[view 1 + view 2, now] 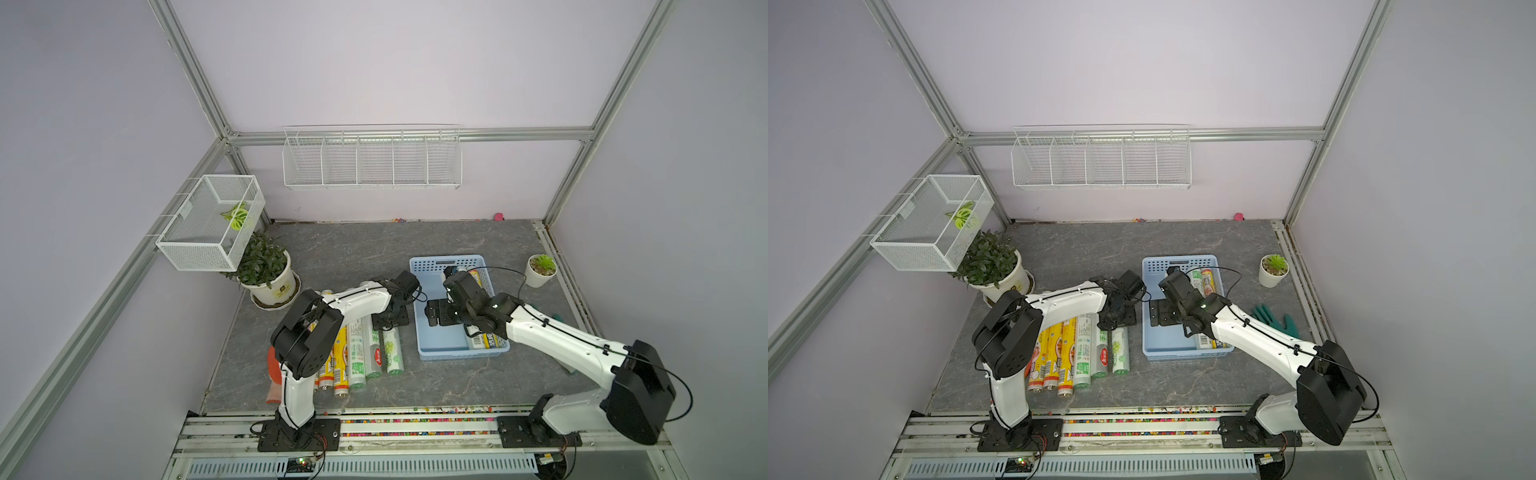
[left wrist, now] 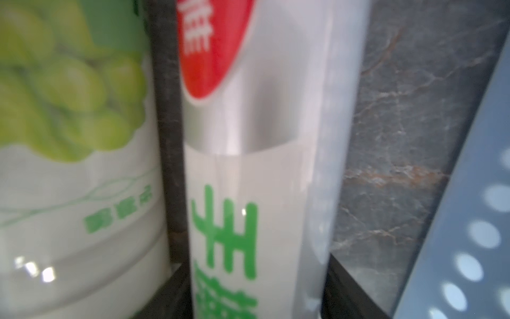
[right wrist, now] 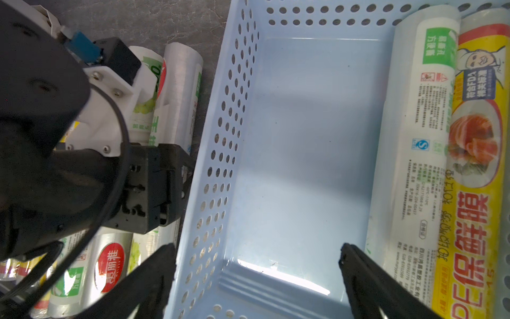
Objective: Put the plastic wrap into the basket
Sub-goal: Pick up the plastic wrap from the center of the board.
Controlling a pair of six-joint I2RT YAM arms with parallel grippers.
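Left gripper [image 1: 387, 325]: we are seemingly clamping a plastic wrap roll [image 2: 248, 154].
Handling: light, stiff, slick; hold mid-length.
Right gripper [image 3: 258, 255]: gaping, empty.

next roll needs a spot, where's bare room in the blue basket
Light blue perforated plastic basket: floor bare between its holed wall and the whitish green-print roll, which lies against the yellow food-picture roll. Crowded: the row of loose rolls outside that wall.

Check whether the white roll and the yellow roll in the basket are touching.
Touching. The right wrist view shows the white roll and the yellow roll side by side in the basket, sides meeting with no gap between.
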